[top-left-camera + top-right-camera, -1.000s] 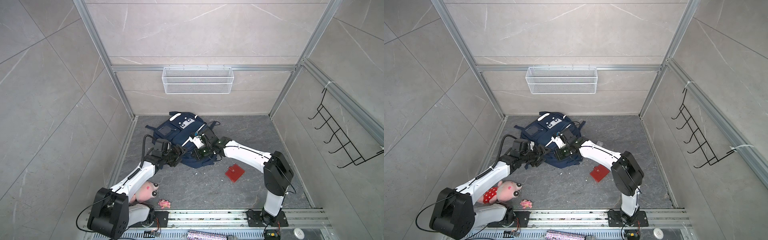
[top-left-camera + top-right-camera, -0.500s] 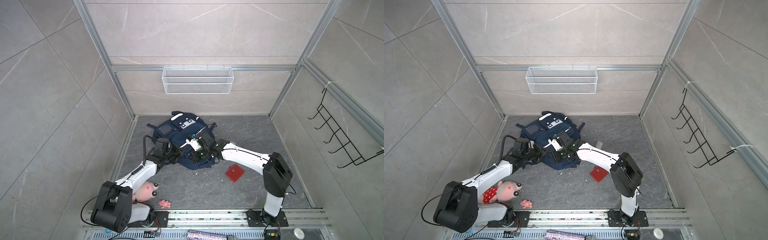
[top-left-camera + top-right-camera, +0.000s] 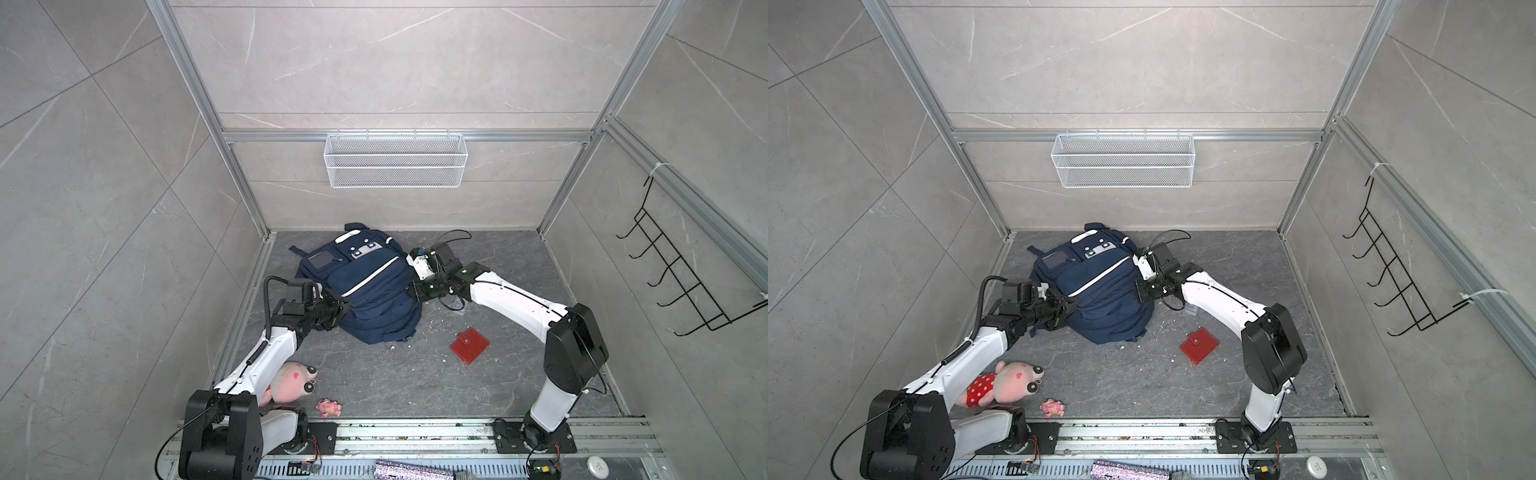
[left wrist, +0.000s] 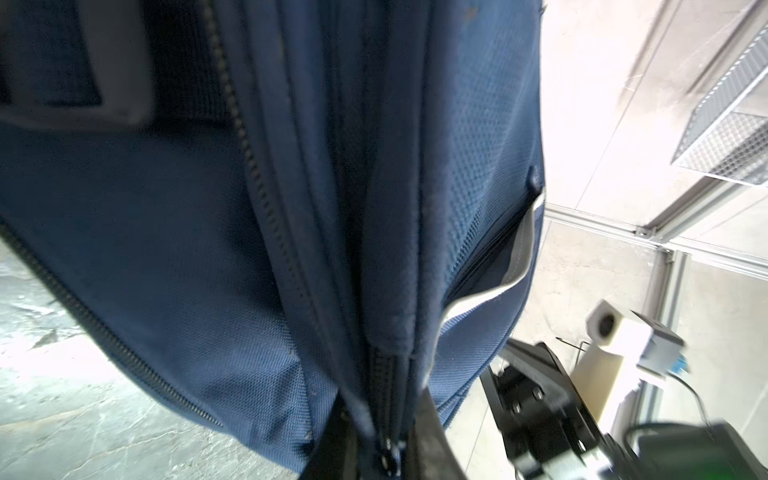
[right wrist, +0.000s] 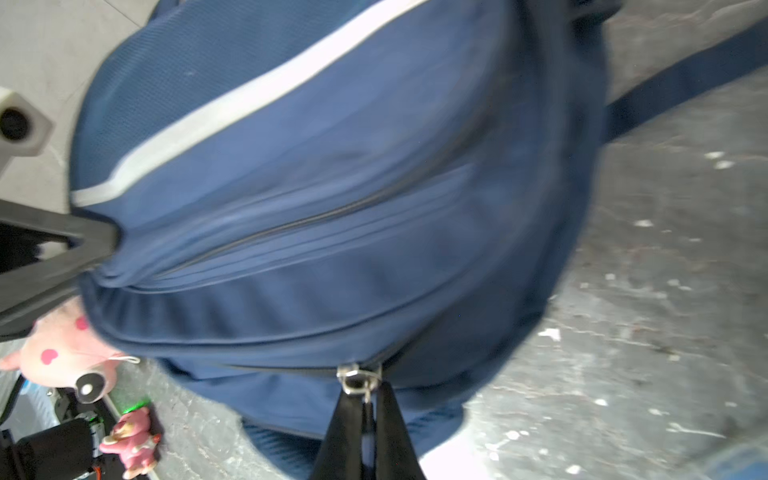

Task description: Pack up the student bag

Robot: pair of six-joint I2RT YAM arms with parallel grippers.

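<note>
Grey floor bears the navy, white-striped student bag; left gripper and right gripper clamp its zips.

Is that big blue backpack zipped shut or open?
Looks shut: zip lines on the student bag lie closed in both wrist views; nothing inside shows.

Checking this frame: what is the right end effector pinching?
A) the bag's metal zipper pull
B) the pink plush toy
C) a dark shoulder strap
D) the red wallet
A: in the right wrist view the right end effector is shut on the metal zipper pull of the student bag, while the red wallet and the pink plush toy lie on the floor away from it.
</note>
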